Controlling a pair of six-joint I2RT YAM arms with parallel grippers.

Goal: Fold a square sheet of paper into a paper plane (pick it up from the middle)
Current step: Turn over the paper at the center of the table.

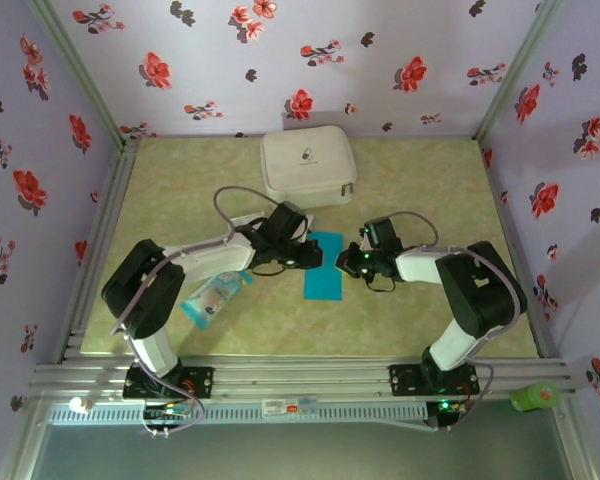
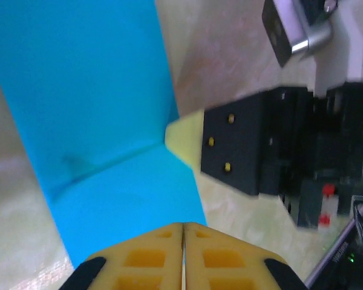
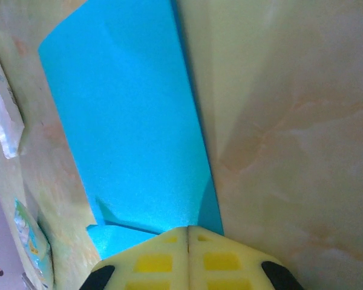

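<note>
The square sheet of paper (image 1: pixel 325 265) lies in the middle of the surface (image 1: pixel 430 190) and looks folded in half, so it is no plane yet. The left claw (image 2: pixel 183 232) and right claw (image 3: pixel 188 234) are both shut, with the left one's tips over the paper and the right one's at its edge. The nose and wings are left to fold.

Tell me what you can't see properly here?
Top view: bits of the blue paper's sides, under the left gripper and right gripper.
Left wrist view: the paper's near end, behind the shut fingers.
Right wrist view: the paper's near end likewise; packet cut off by the left edge.
</note>
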